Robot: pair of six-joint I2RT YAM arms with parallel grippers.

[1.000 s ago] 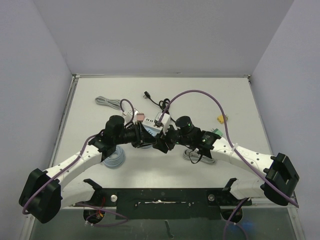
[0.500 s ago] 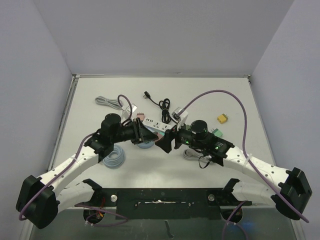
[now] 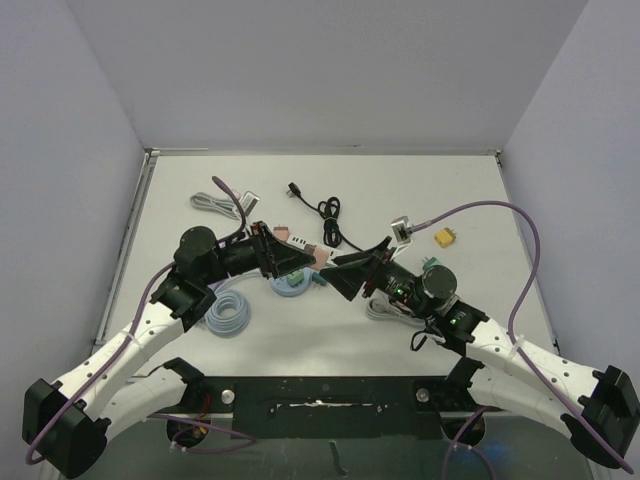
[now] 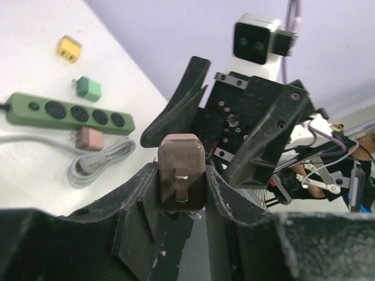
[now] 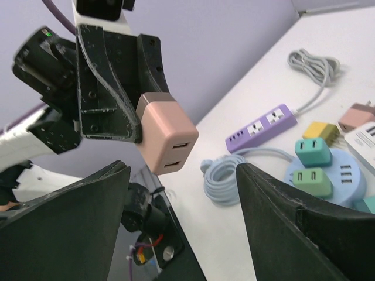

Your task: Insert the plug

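Note:
A pink cube plug (image 4: 182, 159) with two metal prongs sits clamped between the fingers of my left gripper (image 4: 182, 182), which is shut on it above the table. In the right wrist view the same plug (image 5: 166, 133) shows its two slots, sticking out of the left gripper's black fingers (image 5: 111, 88). My right gripper (image 5: 181, 171) faces the plug with its jaws wide apart, open and holding nothing. From above, the plug (image 3: 319, 255) hangs between the left gripper (image 3: 303, 258) and the right gripper (image 3: 350, 272), a small gap from the right one.
Below lie a round blue power strip (image 5: 328, 170) carrying two green plugs, a purple power strip (image 5: 263, 126), a coiled blue cable (image 5: 225, 175) and a green power strip (image 4: 70, 114). A white strip (image 3: 297, 241), black cable (image 3: 330, 215) and yellow plug (image 3: 445, 238) lie further back.
My right gripper has opened and risen, still facing the plug close by. The left arm has risen too, still gripping the pink plug.

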